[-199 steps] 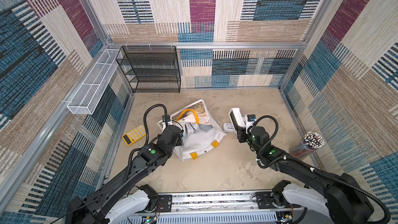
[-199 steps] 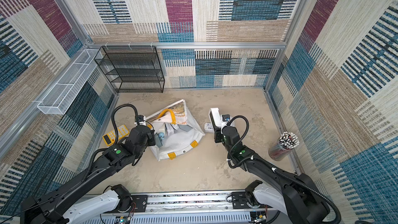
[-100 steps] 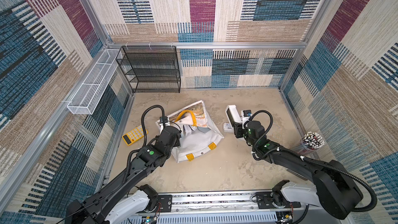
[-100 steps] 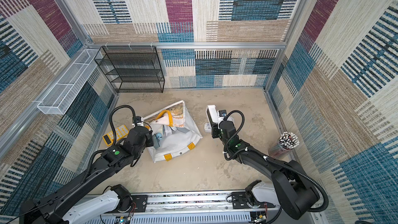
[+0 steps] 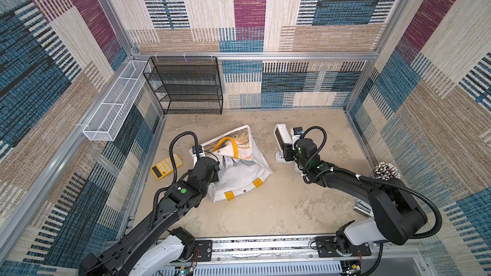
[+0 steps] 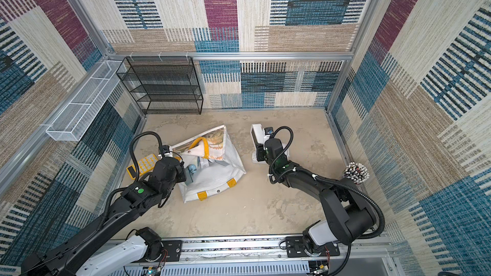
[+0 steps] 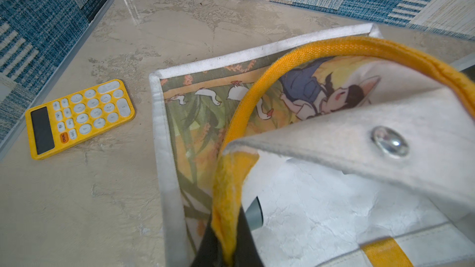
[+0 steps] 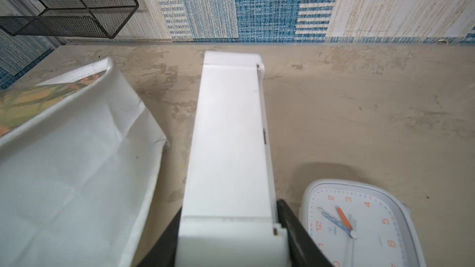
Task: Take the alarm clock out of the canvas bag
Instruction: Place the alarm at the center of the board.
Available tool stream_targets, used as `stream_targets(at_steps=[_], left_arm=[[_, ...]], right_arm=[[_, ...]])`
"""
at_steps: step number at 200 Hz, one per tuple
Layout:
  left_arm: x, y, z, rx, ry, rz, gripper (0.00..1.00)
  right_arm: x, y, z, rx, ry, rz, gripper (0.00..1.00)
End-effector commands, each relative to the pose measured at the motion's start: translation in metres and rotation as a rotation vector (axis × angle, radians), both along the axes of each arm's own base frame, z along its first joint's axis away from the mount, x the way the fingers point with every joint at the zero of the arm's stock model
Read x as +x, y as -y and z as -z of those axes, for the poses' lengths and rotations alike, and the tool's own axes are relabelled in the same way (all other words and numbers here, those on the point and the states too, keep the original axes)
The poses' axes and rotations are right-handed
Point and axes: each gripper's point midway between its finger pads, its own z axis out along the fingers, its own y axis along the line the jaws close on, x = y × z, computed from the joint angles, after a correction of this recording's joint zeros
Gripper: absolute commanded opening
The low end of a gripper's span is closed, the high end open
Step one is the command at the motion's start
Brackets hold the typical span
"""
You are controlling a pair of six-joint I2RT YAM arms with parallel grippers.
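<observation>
The canvas bag lies on its side in the middle of the table, mouth toward my left arm. My left gripper is shut on its yellow handle, holding the mouth up. A small pale-blue round clock shows inside the mouth. To the bag's right, my right gripper is shut on a white block-shaped alarm clock with a dark face, held upright outside the bag. A white dial clock with orange numerals lies on the table right beside that gripper.
A yellow calculator lies left of the bag near the left wall. A black mesh shelf stands at the back left, with a white wire basket on the left wall. A cup of pens stands by the right wall.
My right gripper has carried the white alarm clock a little back and to the left. My left gripper and the bag have shifted slightly left.
</observation>
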Motion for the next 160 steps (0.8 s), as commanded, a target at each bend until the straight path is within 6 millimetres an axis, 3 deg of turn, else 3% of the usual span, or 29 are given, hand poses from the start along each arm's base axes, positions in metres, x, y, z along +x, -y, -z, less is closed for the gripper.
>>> stream_targets(at_steps=[1,108,160], left_arm=[[-0.005,-0.009,0.006,0.019,-0.024,-0.029,0.0],[-0.003,-0.009,0.004,0.018,-0.022,-0.023,0.0],[-0.002,-0.008,0.002,0.013,-0.02,-0.019,0.0]], right_arm=[[0.012,-0.002,-0.008,0.007,0.028,0.018,0.28],[0.056,0.017,0.029,-0.081,-0.07,0.12,0.27],[0.068,0.024,0.046,-0.102,-0.108,0.145,0.28]])
